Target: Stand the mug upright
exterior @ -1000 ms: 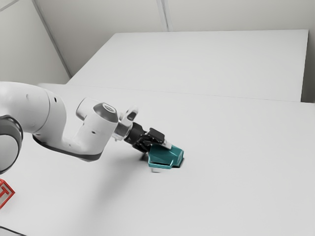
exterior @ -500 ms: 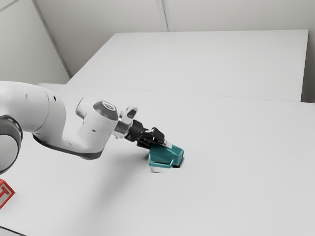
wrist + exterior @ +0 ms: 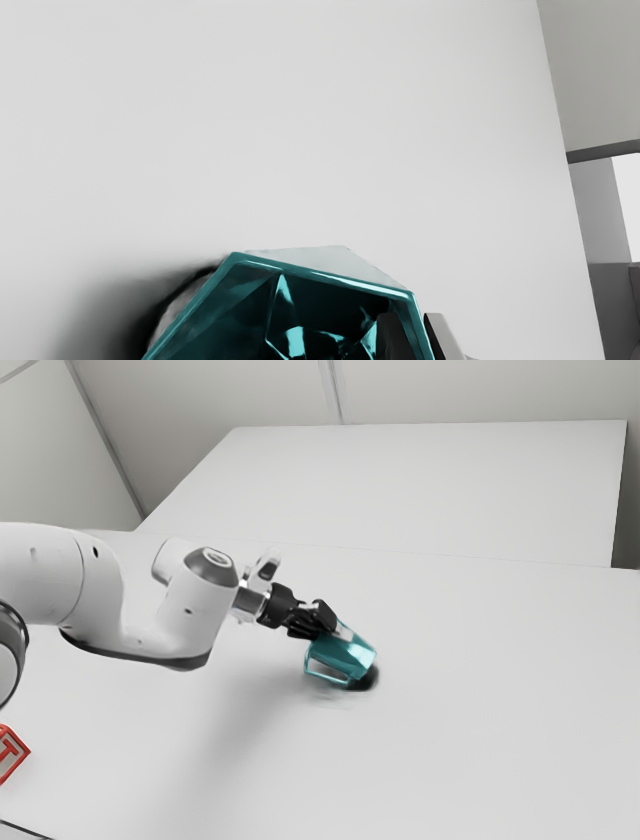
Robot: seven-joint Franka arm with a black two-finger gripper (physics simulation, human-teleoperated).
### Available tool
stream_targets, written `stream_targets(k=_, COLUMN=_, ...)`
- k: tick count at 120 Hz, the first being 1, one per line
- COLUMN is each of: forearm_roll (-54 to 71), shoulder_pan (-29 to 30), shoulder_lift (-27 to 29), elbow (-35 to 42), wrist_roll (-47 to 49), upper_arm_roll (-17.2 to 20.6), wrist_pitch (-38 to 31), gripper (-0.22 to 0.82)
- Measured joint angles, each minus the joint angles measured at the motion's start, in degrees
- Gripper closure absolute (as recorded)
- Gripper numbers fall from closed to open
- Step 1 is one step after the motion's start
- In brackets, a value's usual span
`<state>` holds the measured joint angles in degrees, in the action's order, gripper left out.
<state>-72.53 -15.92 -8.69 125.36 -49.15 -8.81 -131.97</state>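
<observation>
The teal faceted mug [image 3: 343, 655] hangs tilted just off the table in the exterior view, its handle toward the exterior view's lower left and a dark shadow beneath it. My gripper [image 3: 340, 632] holds the mug by its upper side wall. In the wrist view I look into the mouth of the mug [image 3: 320, 282]. The gripper [image 3: 417, 332] has one finger inside the mug and the other outside, with the wall pinched between them.
A red-edged block [image 3: 10, 753] lies at the exterior view's far left. The white table [image 3: 480, 690] extends around the mug, and a raised white panel [image 3: 430, 485] stands behind it.
My gripper has risen with the mug, which has lifted from the table and tipped further, its base end now lower toward the exterior view's right.
</observation>
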Motion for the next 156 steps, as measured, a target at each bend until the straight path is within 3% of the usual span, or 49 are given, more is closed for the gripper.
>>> stream_targets(k=29, forearm_roll=5.5, shoulder_pan=0.0, shoulder_lift=6.6, elbow=-0.1, wrist_roll=0.4, upper_arm_roll=0.5, wrist_pitch=-0.5, gripper=0.75)
stream_targets(k=67, forearm_roll=44.5, shoulder_pan=0.2, shoulder_lift=14.2, elbow=-0.3, wrist_roll=10.0, upper_arm_roll=0.5, wrist_pitch=-1.6, gripper=0.77)
stream_targets(k=101, forearm_roll=69.0, shoulder_pan=0.7, shoulder_lift=13.4, elbow=-0.6, wrist_roll=19.4, upper_arm_roll=0.4, wrist_pitch=2.5, gripper=0.78)
stream_targets(k=156, forearm_roll=75.1, shoulder_pan=0.7, shoulder_lift=7.0, elbow=0.0, wrist_roll=28.2, upper_arm_roll=0.4, wrist_pitch=1.9, gripper=0.78)
